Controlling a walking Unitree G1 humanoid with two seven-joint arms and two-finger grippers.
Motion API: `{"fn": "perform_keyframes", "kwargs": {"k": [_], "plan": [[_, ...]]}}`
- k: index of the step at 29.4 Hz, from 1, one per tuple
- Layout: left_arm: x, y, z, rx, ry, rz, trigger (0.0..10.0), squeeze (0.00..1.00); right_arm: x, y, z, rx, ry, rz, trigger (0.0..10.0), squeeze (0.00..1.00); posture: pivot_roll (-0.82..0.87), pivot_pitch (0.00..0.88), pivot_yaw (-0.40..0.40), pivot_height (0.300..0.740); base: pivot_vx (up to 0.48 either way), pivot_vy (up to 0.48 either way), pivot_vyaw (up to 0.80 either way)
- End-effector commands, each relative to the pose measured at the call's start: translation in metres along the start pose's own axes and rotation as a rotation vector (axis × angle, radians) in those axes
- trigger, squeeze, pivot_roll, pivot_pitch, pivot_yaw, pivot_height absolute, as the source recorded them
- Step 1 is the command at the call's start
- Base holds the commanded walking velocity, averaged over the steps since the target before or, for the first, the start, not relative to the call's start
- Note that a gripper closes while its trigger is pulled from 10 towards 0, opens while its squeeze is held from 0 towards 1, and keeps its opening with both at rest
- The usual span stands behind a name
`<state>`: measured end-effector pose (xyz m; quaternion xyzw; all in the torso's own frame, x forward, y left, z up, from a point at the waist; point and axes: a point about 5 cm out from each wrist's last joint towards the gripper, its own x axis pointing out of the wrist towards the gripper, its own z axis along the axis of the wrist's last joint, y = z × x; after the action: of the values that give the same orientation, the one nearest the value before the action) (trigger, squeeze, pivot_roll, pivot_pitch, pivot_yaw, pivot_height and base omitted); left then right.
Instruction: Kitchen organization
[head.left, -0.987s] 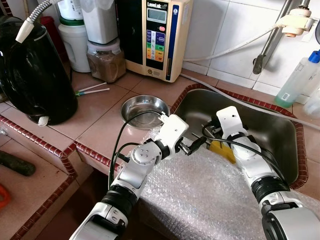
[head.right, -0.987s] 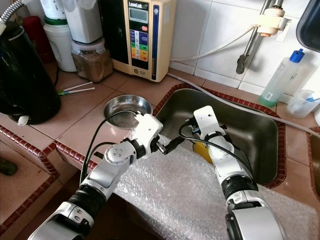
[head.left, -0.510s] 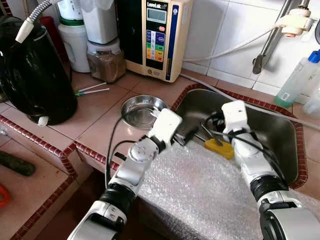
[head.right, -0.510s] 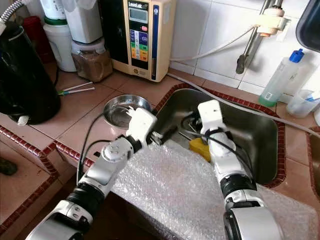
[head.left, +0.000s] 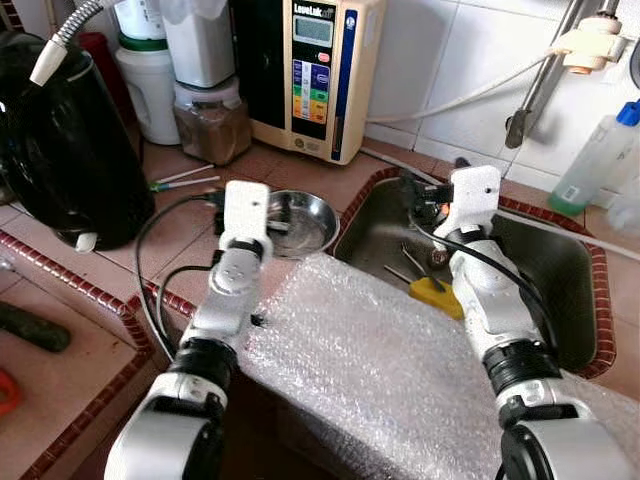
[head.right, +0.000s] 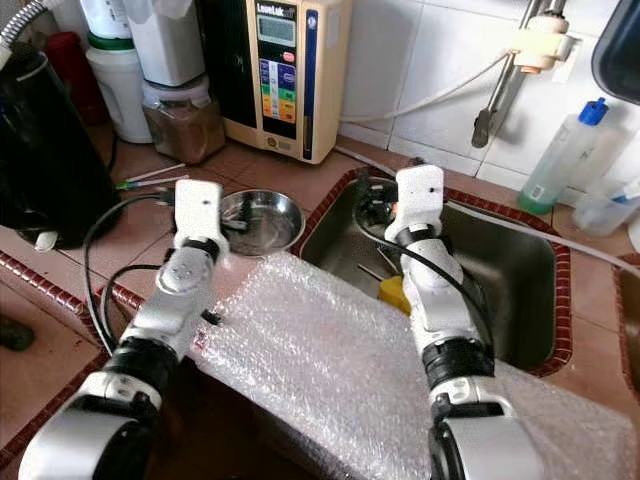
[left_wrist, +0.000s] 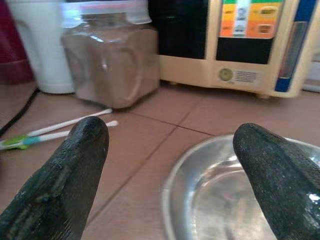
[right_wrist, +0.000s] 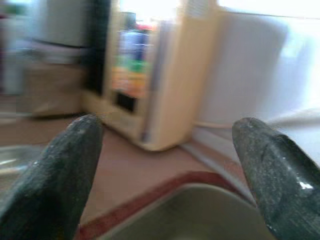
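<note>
Bubble wrap (head.left: 400, 360) hides the sink's (head.left: 560, 270) near edge.

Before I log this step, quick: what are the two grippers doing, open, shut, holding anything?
Left gripper: jaws open, empty, over the steel bowl.
Right gripper: jaws open, empty, above the sink.

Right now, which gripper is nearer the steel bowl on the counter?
Left. The left gripper hovers open at the steel bowl, by its near rim. The right gripper is over the sink's far-left corner, beyond the bowl.
</note>
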<state>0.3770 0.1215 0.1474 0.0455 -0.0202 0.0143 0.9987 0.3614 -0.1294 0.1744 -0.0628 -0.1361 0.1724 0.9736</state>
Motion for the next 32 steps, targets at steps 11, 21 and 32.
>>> {"fn": "perform_keyframes", "kwargs": {"k": [11, 21, 32], "plan": [[0.002, 0.002, -0.020, -0.082, 0.189, 0.096, 10.0, 0.00, -0.023, 0.026, 0.005, -0.009, 0.056, 0.286, 10.0, 0.00, 0.05, 0.000, -0.009, 0.740, 0.000, 0.000, 0.00], [0.001, -0.010, -0.028, -0.124, 0.281, 0.043, 10.0, 0.00, -0.045, 0.056, 0.005, -0.050, 0.111, 0.547, 10.0, 0.00, 0.04, 0.000, 0.000, 0.740, 0.000, 0.000, 0.00], [0.002, -0.014, -0.031, -0.166, 0.359, -0.010, 0.0, 0.00, -0.044, 0.058, 0.006, -0.065, 0.131, 0.555, 10.0, 0.00, 0.05, 0.000, 0.000, 0.740, 0.000, 0.000, 0.00]]}}
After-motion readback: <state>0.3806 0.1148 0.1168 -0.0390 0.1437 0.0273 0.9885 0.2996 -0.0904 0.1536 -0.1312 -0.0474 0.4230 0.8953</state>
